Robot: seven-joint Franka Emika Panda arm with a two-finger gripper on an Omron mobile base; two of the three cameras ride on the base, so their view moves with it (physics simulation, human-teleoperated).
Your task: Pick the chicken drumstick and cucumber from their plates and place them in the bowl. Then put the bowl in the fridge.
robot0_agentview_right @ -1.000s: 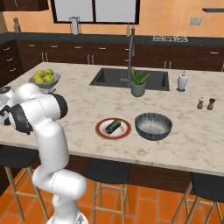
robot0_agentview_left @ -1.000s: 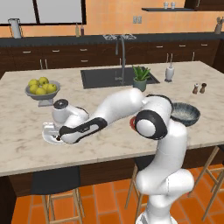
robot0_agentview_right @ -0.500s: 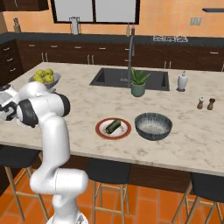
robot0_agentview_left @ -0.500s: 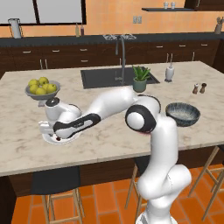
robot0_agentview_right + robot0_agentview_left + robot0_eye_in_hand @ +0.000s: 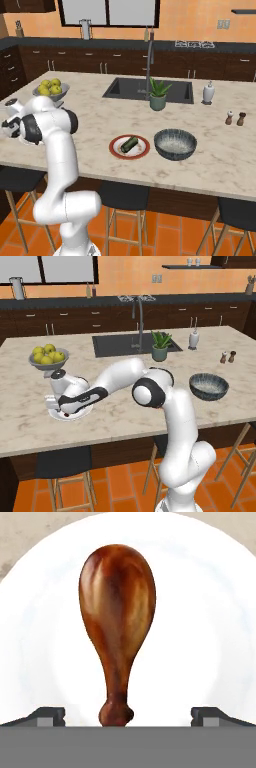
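The reddish-brown chicken drumstick (image 5: 117,622) lies on the plain white plate (image 5: 200,612), its thin bone end towards me. My gripper (image 5: 127,716) is open just above it, with one fingertip (image 5: 47,714) on each side of the bone end and not touching it. From the left base view the gripper (image 5: 60,407) hangs low over that plate (image 5: 82,412) at the counter's left. The dark green cucumber (image 5: 129,144) rests on the red-rimmed plate (image 5: 142,152). Beside it stands the dark ribbed bowl (image 5: 175,143). The fridge is out of view.
A grey footed bowl of yellow-green fruit (image 5: 47,358) stands just behind the white plate. A potted plant (image 5: 160,346), a sink with a tall tap (image 5: 137,321), a soap dispenser (image 5: 194,338) and salt and pepper shakers (image 5: 227,357) sit farther back. Stools stand under the front edge.
The arm has stretched farther left and the hand has come down closer to the white plate. The jaws have stayed open.
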